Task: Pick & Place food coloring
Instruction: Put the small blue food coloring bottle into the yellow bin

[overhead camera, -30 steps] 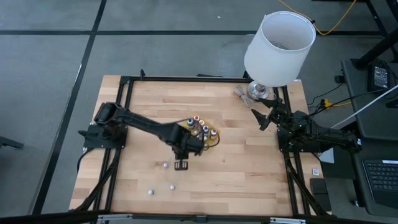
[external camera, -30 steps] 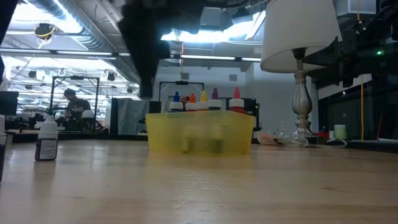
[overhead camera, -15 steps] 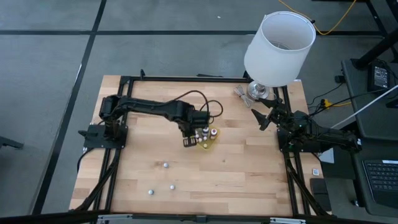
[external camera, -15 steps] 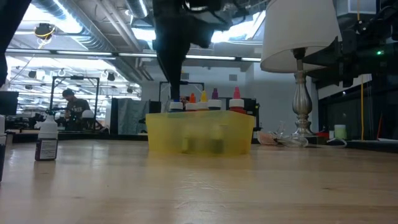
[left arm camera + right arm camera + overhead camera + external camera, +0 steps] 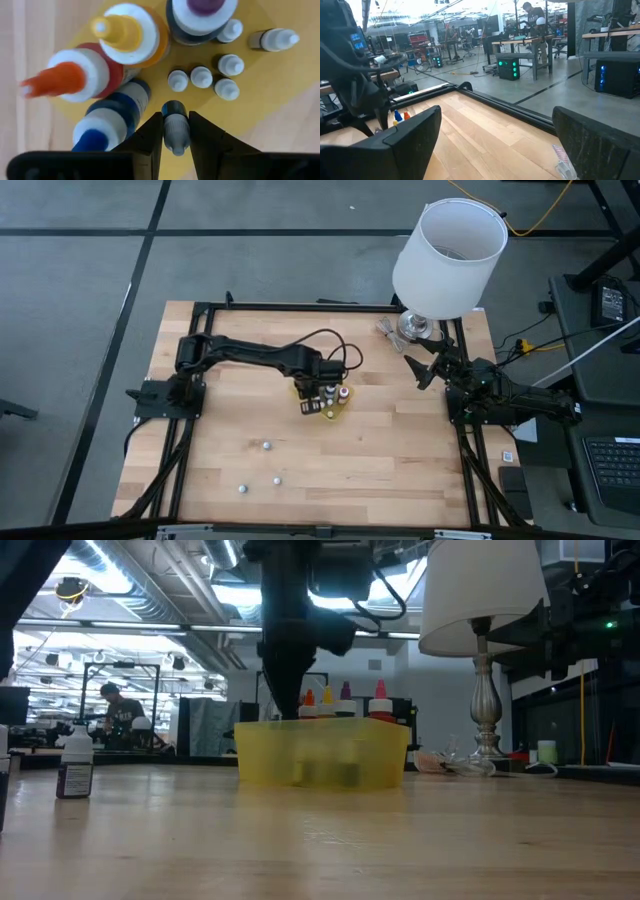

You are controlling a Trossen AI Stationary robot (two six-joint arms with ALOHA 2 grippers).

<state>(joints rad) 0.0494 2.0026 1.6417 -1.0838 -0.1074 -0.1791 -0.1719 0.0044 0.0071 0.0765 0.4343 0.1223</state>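
The food coloring is a set of tiny dropper bottles. Several whitish-capped ones [image 5: 201, 76] stand in the yellow tray [image 5: 338, 410] with bigger bottles capped red-orange [image 5: 65, 80], yellow [image 5: 122, 30], blue [image 5: 100, 131] and purple [image 5: 202, 7]. Three more small bottles lie loose on the table [image 5: 266, 445], [image 5: 277, 479], [image 5: 241, 489]. My left gripper [image 5: 307, 402] hangs over the tray's left part, shut on one small bottle [image 5: 175, 127]. My right gripper [image 5: 420, 370] waits open at the table's right edge. My left gripper pinches a tiny dark-bodied bottle [image 5: 175, 120] between its two fingers [image 5: 150, 137], which come from above and point down into the tray. The bottle runs along the fingers, its dark end [image 5: 174, 108] toward the tray floor. Whether that end touches the tray I cannot tell.
A lamp with a white shade [image 5: 447, 258] stands at the table's far right corner on a silver base [image 5: 413, 328]. In the low view, one small bottle [image 5: 75, 762] stands well to the left of the tray [image 5: 322, 755]. Bare wood lies near and right of the tray.
My left gripper, shut on the small bottle throughout, has travelled from the table's near middle toward the far edge and a little right, stopping over the yellow tray and sinking toward it. The three loose bottles on the table have stayed put.
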